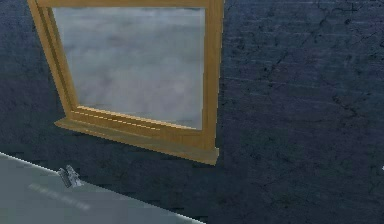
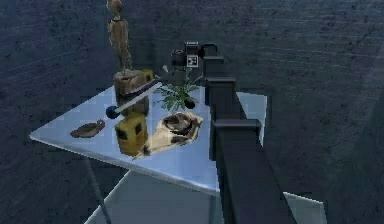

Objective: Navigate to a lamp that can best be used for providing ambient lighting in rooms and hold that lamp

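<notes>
Lamp: cannot tell which item on the bench it is.
Pincer: near leafy plant; grip and load cannot be told.

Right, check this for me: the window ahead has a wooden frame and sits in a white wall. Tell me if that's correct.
Not quite. The wall is dark, not white, as the forward view shows. The rest stands: the window ahead has a wooden frame and sits in that dark wall.
</notes>
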Motion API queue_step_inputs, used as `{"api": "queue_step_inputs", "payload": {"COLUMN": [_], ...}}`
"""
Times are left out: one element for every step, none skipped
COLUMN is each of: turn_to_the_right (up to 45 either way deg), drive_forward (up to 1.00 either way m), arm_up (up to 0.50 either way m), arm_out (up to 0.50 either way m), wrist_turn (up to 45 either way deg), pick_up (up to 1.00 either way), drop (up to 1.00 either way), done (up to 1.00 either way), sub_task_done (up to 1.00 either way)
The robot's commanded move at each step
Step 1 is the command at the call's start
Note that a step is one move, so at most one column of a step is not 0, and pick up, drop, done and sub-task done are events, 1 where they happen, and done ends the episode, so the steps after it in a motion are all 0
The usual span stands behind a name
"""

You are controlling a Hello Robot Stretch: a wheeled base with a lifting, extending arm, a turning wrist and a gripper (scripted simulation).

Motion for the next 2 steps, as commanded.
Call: {"api": "queue_step_inputs", "payload": {"turn_to_the_right": [0.0, 0.0], "drive_forward": [0.0, 0.0], "arm_up": [-0.22, 0.0], "arm_out": [0.0, 0.0], "wrist_turn": [0.0, 0.0], "pick_up": [0.0, 1.0], "drop": [0.0, 0.0], "done": [0.0, 0.0], "sub_task_done": [0.0, 0.0]}}
